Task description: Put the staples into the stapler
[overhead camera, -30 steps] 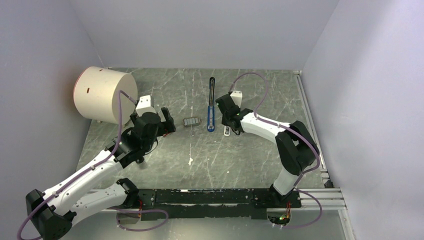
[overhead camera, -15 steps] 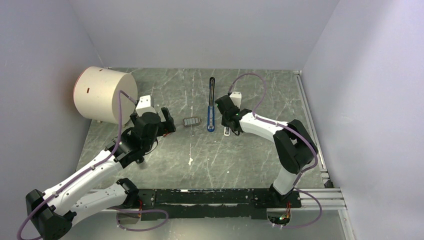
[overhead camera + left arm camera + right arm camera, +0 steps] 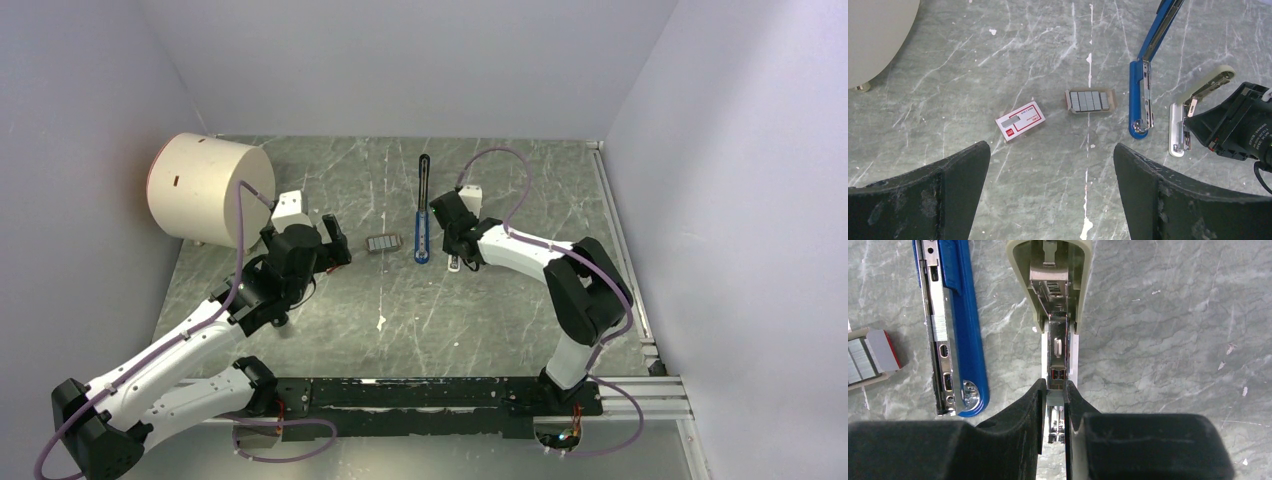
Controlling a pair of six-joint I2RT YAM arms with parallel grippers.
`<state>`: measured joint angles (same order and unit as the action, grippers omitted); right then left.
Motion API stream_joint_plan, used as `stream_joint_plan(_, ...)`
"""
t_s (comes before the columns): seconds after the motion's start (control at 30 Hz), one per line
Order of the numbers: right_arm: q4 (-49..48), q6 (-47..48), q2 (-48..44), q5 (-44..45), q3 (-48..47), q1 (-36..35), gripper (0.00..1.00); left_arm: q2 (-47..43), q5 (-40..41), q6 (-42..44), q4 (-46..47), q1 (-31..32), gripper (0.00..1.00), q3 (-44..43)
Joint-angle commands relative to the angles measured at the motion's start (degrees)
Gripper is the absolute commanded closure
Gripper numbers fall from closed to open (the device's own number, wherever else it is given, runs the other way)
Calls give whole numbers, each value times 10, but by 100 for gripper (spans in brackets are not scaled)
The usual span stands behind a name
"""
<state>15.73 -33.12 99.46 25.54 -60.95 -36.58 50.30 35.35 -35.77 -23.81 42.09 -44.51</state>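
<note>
The stapler lies opened flat just left of the right gripper, whose fingers are nearly together, pinching a strip of staples over the metal middle of a pale stapler. The left gripper is spread wide and touches nothing, with the staples and a box ahead of it.

Left end effector spread wide, right end effector — pinched closed
</note>
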Motion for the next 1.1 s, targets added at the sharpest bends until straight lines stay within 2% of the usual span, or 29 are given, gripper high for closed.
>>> stream_joint_plan(0.0,-4,0,8,6,4,4,81,-3,-1,3,11,-4,2,-8)
stream_joint_plan(1.07,-16,3,-18,3,21,5,80,0,-3,3,13,-4,2,-8)
